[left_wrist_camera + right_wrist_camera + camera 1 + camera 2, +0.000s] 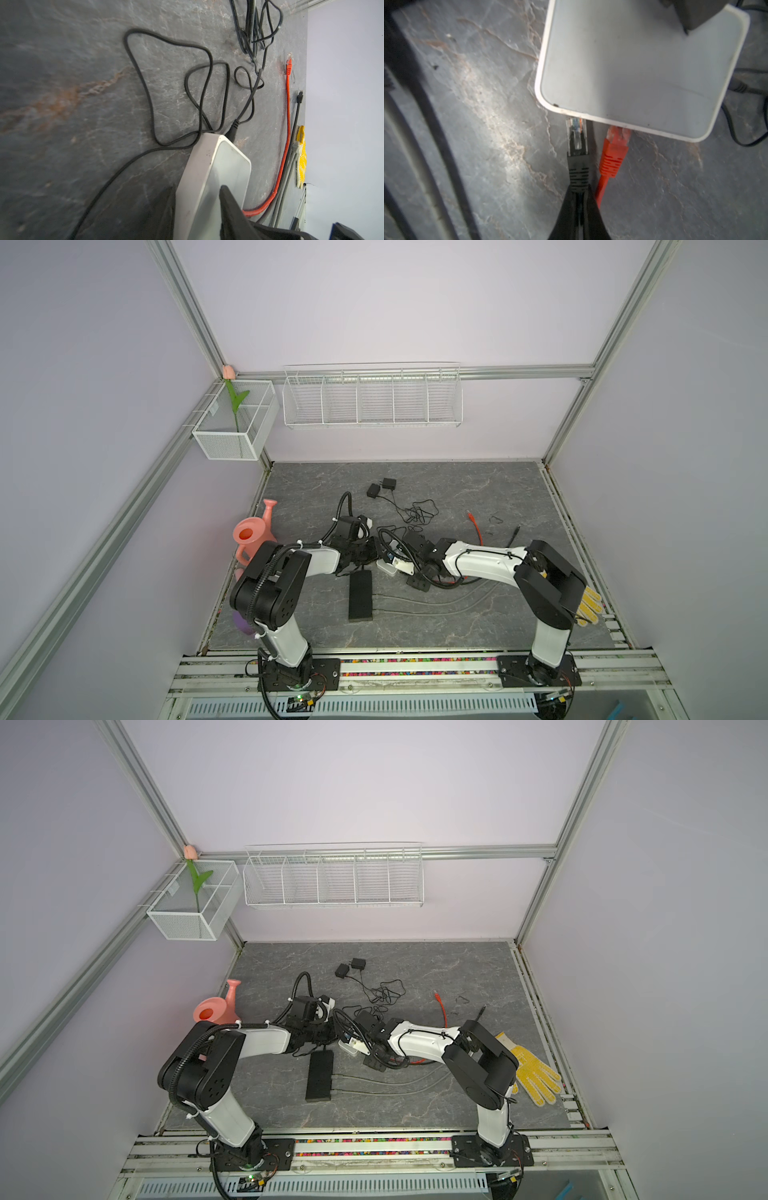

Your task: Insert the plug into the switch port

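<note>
The white switch (214,172) lies on the grey mat, and my left gripper (197,191) is shut on it, one finger on each side. In the right wrist view the switch (643,68) fills the upper right. An orange plug (614,149) sits in its near edge. My right gripper (579,193) is shut on the black plug (577,145) at its ribbed boot. The plug's clear tip lies right at the switch's edge beside the orange one. I cannot tell whether the tip has entered a port. In both top views the two grippers meet at the switch (388,568) mid-table.
A flat black box (360,595) with two grey cables (415,601) lies near the front. Tangled black cords (419,512) and two adapters (382,487) lie behind. A pink watering can (253,533) stands at the left. A yellow glove (534,1077) lies at the right.
</note>
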You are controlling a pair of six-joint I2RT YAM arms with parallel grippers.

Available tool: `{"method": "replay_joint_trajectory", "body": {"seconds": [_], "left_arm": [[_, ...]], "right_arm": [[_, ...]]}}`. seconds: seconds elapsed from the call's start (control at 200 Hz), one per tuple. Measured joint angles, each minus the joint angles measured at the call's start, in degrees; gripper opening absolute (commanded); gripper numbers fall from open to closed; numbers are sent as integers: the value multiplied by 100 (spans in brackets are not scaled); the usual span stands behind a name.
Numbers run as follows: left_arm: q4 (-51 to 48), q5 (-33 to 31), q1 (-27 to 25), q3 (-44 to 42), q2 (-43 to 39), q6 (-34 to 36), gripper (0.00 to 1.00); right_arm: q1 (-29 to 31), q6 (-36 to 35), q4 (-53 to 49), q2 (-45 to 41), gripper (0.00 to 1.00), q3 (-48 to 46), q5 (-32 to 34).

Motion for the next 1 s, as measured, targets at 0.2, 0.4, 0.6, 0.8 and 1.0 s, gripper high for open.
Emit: {"method": "replay_joint_trajectory", "body": {"seconds": [0.2,0.4,0.6,0.8,1.0], "left_arm": [[-24,2,0,-39,-46,0,36],[-24,0,0,-48,-55,0,35],[-22,-2,0,-74,-74,2,35],[-17,-2,0,-96,-94,2,35],[2,-2,0,-116,-101,2,35]], "right_arm": [[11,0,0,0,7,-4,2],[11,0,0,0,7,-4,2],[11,-2,-2,0,7,-4,4],[11,-2,-2,0,7,-2,2],[11,-2,-4,0,7,-2,2]]}}
